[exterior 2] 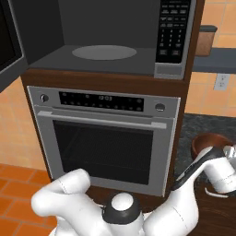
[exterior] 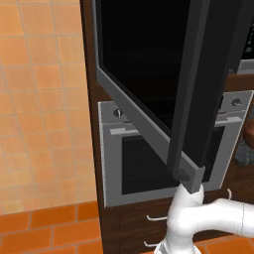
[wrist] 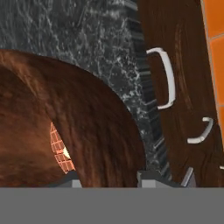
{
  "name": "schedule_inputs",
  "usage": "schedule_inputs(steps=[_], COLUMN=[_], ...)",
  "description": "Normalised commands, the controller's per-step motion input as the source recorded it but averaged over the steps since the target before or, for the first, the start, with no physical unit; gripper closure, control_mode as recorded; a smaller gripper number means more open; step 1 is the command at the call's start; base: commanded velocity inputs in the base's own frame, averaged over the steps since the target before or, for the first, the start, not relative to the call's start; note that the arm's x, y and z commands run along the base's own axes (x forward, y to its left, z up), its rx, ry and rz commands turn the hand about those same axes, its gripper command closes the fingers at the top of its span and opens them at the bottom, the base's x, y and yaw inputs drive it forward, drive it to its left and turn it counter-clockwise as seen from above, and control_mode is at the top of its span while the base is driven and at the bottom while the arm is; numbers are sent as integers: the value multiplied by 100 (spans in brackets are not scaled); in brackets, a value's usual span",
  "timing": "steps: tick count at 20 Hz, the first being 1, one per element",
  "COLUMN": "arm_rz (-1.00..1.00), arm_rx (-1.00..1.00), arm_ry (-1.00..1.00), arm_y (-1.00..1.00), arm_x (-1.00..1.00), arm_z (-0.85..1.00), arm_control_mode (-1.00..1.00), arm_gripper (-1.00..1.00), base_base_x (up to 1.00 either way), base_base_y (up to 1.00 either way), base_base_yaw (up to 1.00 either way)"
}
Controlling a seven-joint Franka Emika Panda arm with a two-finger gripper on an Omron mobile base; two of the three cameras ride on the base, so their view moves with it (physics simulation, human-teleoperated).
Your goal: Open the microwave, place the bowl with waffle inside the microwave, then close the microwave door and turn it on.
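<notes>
The two-finger tool point(wrist: 109, 177) sits right at the rim of the round, dark brown wooden bowl point(wrist: 65, 127), its small dark tips straddling the near wall, one tip inside and one outside; whether they already pinch the rim or merely bracket it I cannot tell. The bowl rests on the dark speckled stone table point(wrist: 100, 39), to the right of the silver oven with the mesh window point(exterior 2: 103, 143), and a corner of the golden gridded waffle point(wrist: 59, 151) shows inside it. As for progress, the first step looks done: the big black glass microwave door point(exterior: 149, 74) with its dark vertical bar handle point(exterior: 186, 99) stands swung wide to the left, and the grey cavity of the built-in microwave point(exterior 2: 106, 46) with its round turntable lies exposed above the oven. Left to do, by my judgement: secure the bowl, lift it into the cavity, close the door and start it.
</notes>
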Motion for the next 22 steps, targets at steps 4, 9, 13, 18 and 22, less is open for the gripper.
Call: schedule_inputs(steps=[4, 9, 13, 18, 22], arm_rz=[0, 0, 3, 5, 9], arm_rx=[-9, -9, -9, -12, -6], arm_ry=[-12, -9, -10, -12, -1], arm_y=[-3, 18, 100, 100, 100], arm_x=[-100, -100, -100, -100, -100], arm_z=[62, 66, 96, 100, 80], arm_control_mode=[-100, -100, -100, -100, -100], arm_gripper=[100, 100, 100, 100, 100], base_base_x=[0, 0, 0, 0, 0], base_base_y=[0, 0, 0, 0, 0], base_base_yaw=[0, 0, 0, 0, 0])
